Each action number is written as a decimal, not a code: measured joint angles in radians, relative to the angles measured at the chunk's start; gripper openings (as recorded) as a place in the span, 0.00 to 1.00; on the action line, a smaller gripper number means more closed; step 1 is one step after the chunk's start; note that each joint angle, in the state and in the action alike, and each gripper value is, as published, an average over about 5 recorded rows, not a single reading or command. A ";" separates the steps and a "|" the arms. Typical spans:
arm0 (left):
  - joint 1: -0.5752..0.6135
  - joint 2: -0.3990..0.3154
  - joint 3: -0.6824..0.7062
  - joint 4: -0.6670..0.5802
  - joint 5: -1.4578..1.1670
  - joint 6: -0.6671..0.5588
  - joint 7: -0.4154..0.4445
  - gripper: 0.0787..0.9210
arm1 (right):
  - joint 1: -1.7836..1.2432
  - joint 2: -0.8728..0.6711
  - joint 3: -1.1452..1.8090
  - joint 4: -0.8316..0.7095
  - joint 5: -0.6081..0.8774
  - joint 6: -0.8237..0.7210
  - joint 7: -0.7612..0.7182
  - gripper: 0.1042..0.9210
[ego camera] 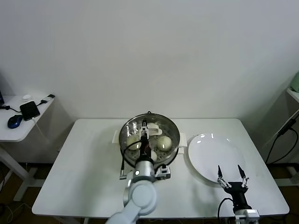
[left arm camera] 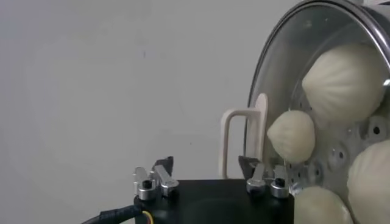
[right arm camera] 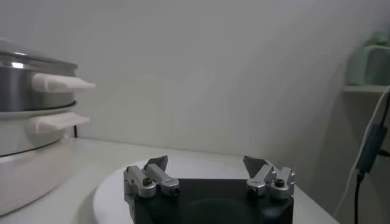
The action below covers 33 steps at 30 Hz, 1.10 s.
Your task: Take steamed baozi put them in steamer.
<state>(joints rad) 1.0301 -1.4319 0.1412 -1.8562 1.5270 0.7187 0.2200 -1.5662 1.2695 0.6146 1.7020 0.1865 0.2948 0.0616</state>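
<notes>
I have the left gripper (ego camera: pixel 145 125) over the steamer (ego camera: pixel 149 138), which sits upright at the middle of the white counter (ego camera: pixel 84 172), its round mouth facing straight up. In the left wrist view the fingers (left arm camera: pixel 162 168) stand apart with the lid's white handle between them. The steamer's wall is shiny steel, with a perforated tray inside and pale side handles (left arm camera: pixel 244 141). I count four steamed baozi (left arm camera: pixel 345 82) on the tray in that view: smooth, cream-white, rounded domes with faint pleats and no clear long axis. The right gripper (ego camera: pixel 231 174) hangs over the near edge of the flat white plate (ego camera: pixel 210 156), its fingers (right arm camera: pixel 156 167) spread wide and empty.
</notes>
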 measured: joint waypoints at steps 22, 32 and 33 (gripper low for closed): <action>0.262 0.142 -0.458 -0.255 -0.859 -0.351 -0.268 0.88 | -0.038 -0.036 -0.015 0.064 0.036 -0.010 -0.002 0.88; 0.398 0.181 -0.638 -0.113 -1.438 -0.593 -0.302 0.88 | -0.029 -0.049 -0.020 0.045 0.063 0.005 -0.003 0.88; 0.407 0.182 -0.646 -0.097 -1.476 -0.612 -0.303 0.88 | -0.028 -0.050 -0.022 0.041 0.069 0.006 -0.004 0.88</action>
<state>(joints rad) 1.4375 -1.2504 -0.5044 -1.9528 0.0511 0.1070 -0.0825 -1.5946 1.2190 0.5928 1.7433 0.2550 0.3003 0.0572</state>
